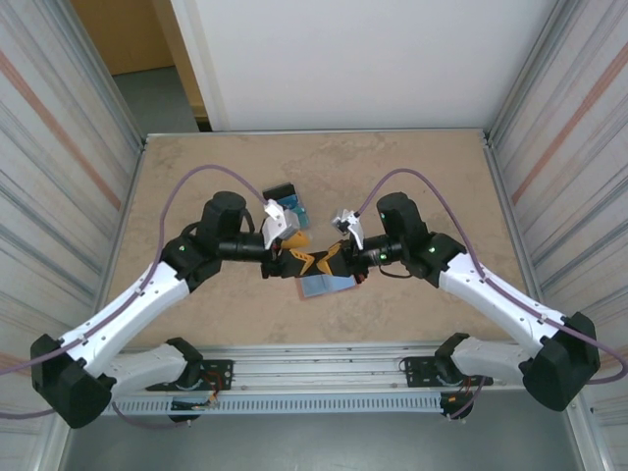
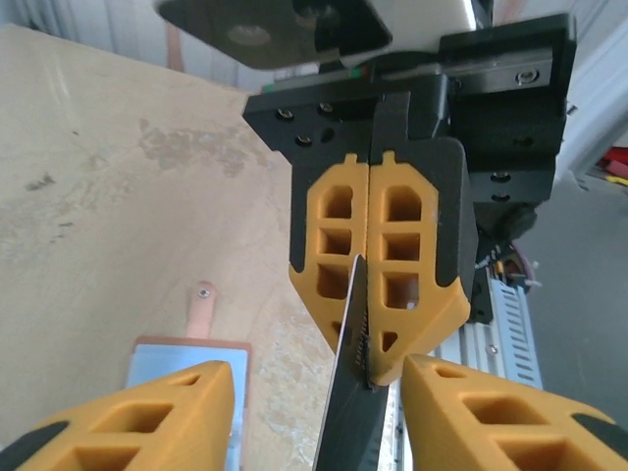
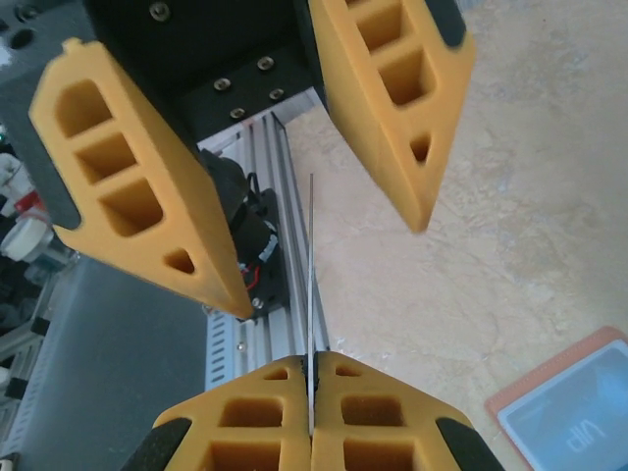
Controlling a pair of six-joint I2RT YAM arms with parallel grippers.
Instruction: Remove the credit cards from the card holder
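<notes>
Right claw (image 3: 312,383) pinches a card (image 3: 311,285) edge-on at frame centre, long axis running up into the spread left claw (image 3: 329,260), not touching. Wallet (image 3: 510,395) lies on the worktop (image 3: 549,196), lower right.

Bright, even light, soft shadows — wrist views blur up close.

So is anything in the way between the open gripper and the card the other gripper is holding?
No, nothing visible. The left gripper has its fingers open on either side of the card, which the shut right gripper holds edge-on. Only open air lies between them.
</notes>
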